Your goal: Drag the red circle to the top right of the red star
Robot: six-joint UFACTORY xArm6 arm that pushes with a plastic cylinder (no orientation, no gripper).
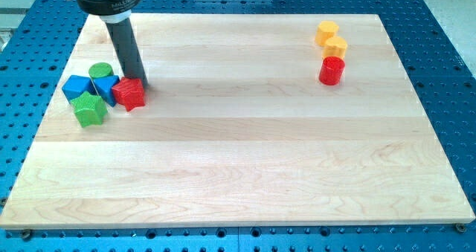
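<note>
The red circle (332, 70) stands upright at the view's upper right, just below two yellow blocks. The red star (129, 94) lies at the view's left, at the right end of a cluster of blocks. My tip (140, 82) is at the red star's top right edge, touching or nearly touching it. The rod rises up and to the left from there. The red circle is far to the right of the tip.
A yellow block (326, 33) and another yellow block (335, 47) sit above the red circle. Left of the star are a blue triangle (105, 87), a blue block (76, 87), a green circle (100, 71) and a green block (90, 110). The wooden board (238, 163) lies on a blue perforated table.
</note>
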